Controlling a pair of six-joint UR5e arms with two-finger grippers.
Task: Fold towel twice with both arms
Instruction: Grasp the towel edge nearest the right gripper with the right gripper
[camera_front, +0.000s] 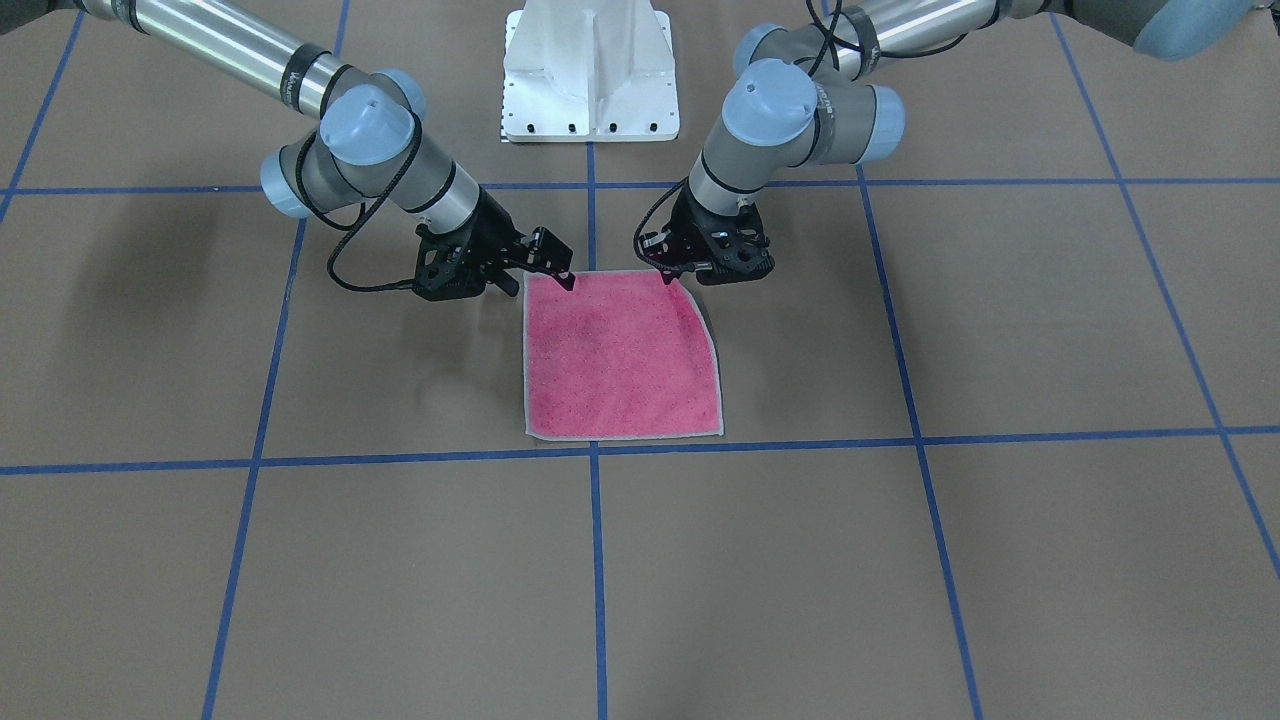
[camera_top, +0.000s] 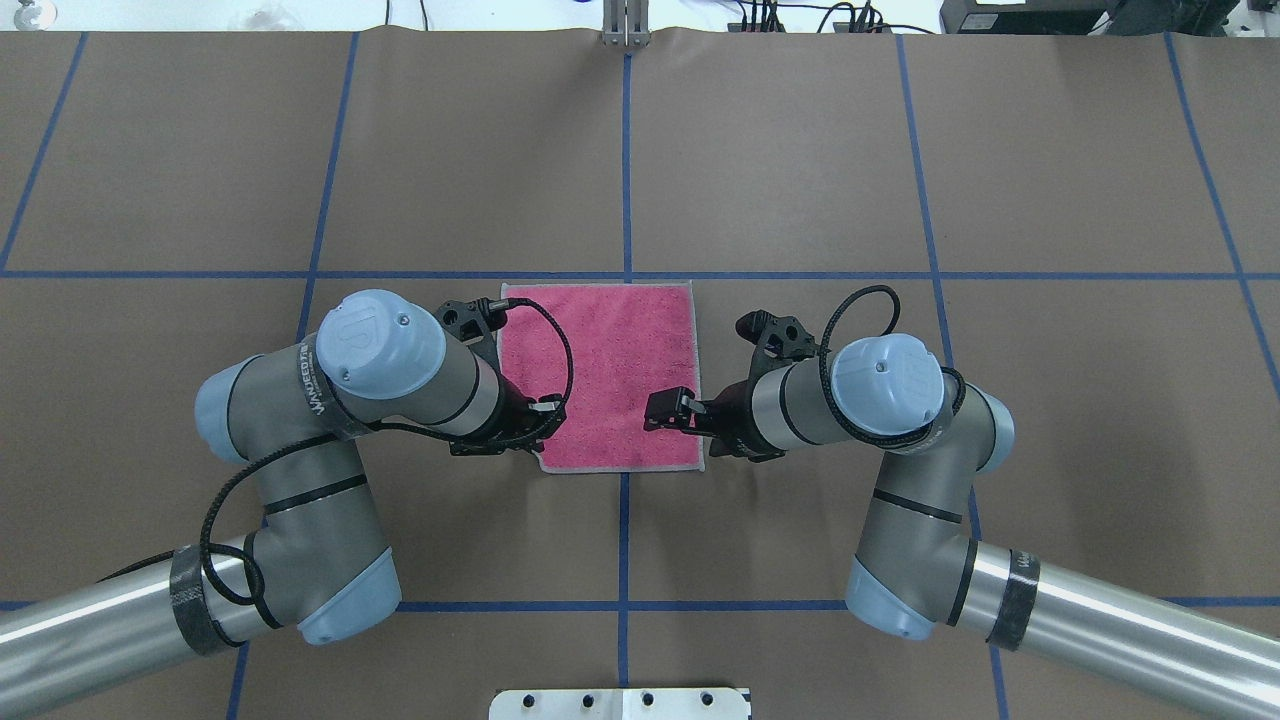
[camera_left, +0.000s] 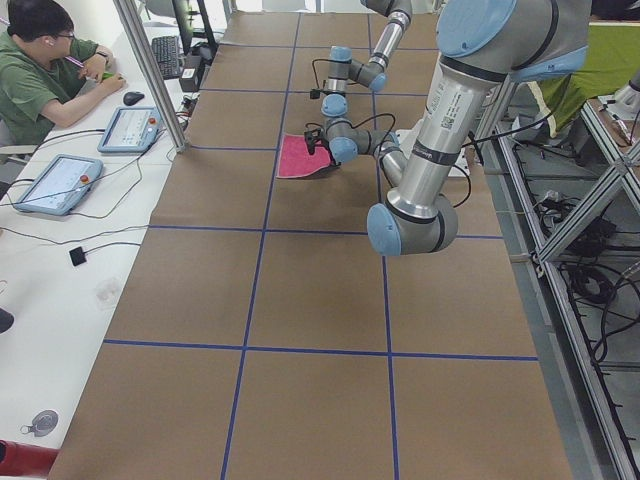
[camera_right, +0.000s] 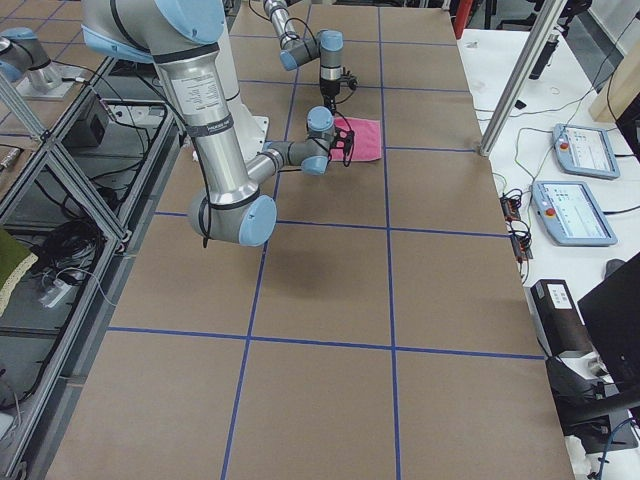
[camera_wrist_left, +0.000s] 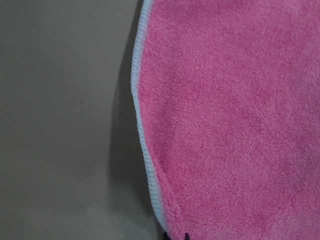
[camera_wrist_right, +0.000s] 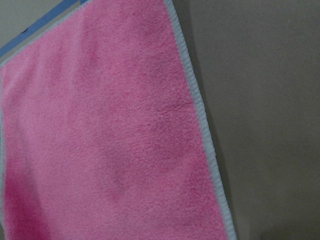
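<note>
Now the small square pink terry towel (camera_front: 620, 360) lies spread on the brown blue-taped table (camera_front: 900, 560), one robot-side corner pinched in the closed black left gripper (camera_front: 668, 275) and the open right gripper (camera_front: 567, 281) at the other.

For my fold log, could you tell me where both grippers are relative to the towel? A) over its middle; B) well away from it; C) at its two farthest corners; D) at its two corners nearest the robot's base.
D: the left gripper and the right gripper each sit at a corner of the towel on the side of the white base.
</note>
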